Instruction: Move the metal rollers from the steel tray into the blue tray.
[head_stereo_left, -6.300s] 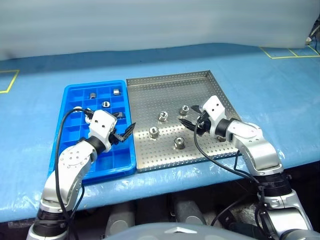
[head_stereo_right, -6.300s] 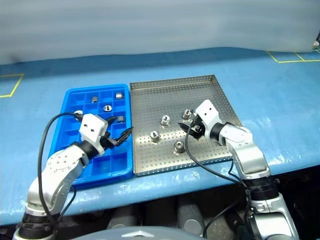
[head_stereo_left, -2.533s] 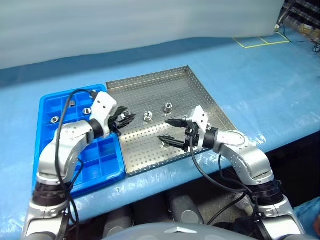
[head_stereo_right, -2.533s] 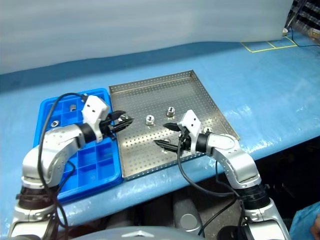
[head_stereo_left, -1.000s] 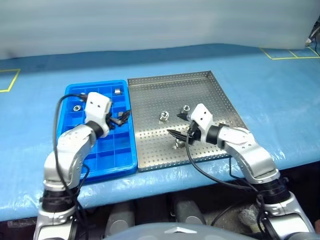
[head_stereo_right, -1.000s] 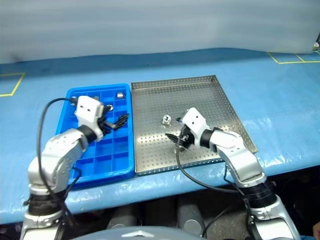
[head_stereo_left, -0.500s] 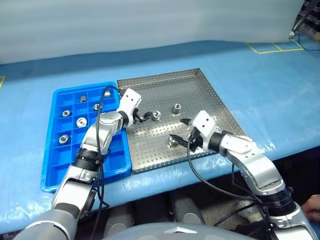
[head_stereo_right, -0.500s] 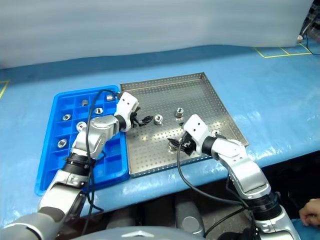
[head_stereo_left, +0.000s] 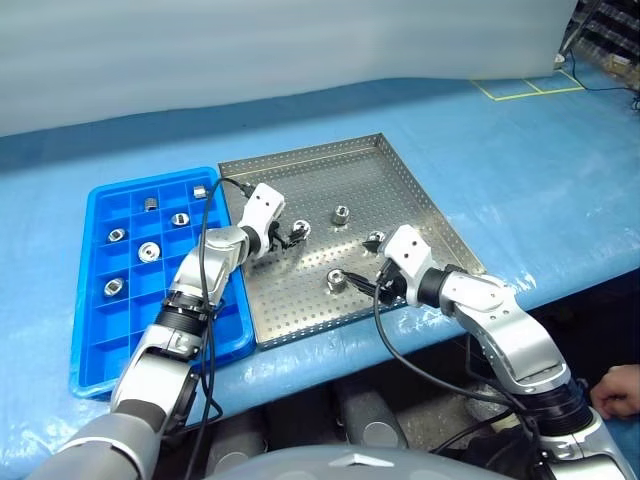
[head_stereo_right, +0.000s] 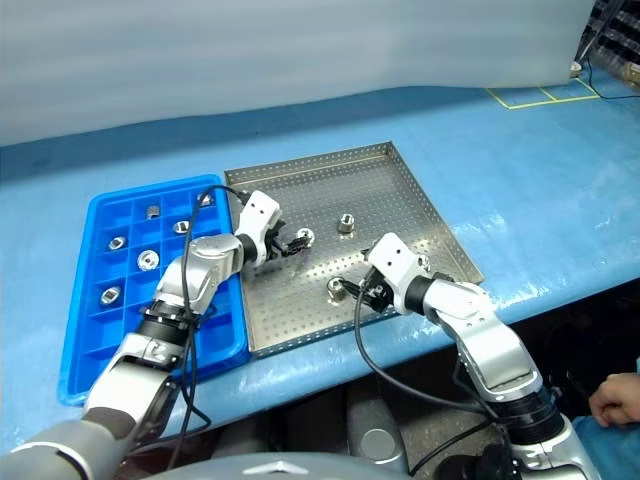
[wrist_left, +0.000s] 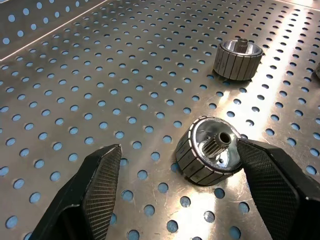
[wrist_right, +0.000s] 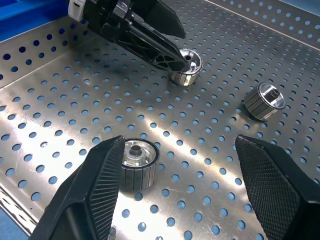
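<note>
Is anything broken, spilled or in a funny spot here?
Nothing much stands out. The metal rollers sit upright on the steel tray, except one tilted at the left gripper, and the others rest neatly in the blue tray's compartments.

Left arm reaches from lower left to frame centre, left gripper (head_stereo_left: 291, 237) fingers spread wide, angled down. Right arm bent in from lower right, right gripper (head_stereo_left: 368, 285) also wide apart, pointing left.

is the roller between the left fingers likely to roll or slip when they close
The roller is tilted, so it may tip or roll. It looks like stiff, solid metal, likely heavy for its size. It sits off-centre beside one finger, so it may slide across the steel tray first.
</note>
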